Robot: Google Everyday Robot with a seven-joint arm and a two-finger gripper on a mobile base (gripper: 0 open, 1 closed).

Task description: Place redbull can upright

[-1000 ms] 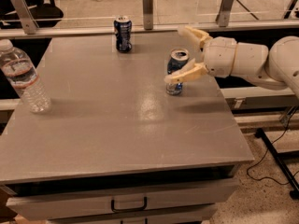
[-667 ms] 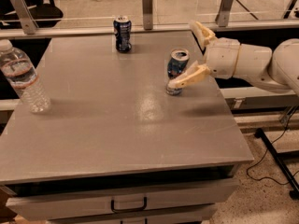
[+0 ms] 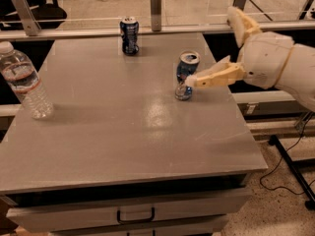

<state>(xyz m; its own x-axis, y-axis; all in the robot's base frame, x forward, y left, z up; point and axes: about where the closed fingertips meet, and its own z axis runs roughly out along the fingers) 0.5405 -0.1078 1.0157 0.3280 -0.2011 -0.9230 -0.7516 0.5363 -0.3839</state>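
Observation:
The redbull can point(image 3: 186, 75), slim, silver and blue with a silver top, stands upright on the grey table point(image 3: 118, 132), right of its centre and leaning slightly. My gripper point(image 3: 210, 47) is just to the right of the can and open wide. Its lower finger point(image 3: 214, 76) points left, with its tip at the can's right side; I cannot tell whether it touches. Its upper finger point(image 3: 240, 24) points up and back, well clear of the can. Nothing is held.
A darker navy-blue can point(image 3: 129, 35) stands at the table's far edge. A clear plastic water bottle point(image 3: 22, 80) stands near the left edge. Metal posts and a rail run behind the table. A drawer handle point(image 3: 135, 215) is at the table's front, and cables lie on the floor to the right.
My gripper has drawn back to the right, away from the can, and its upper finger no longer reaches over it. The can stays standing in the same spot.

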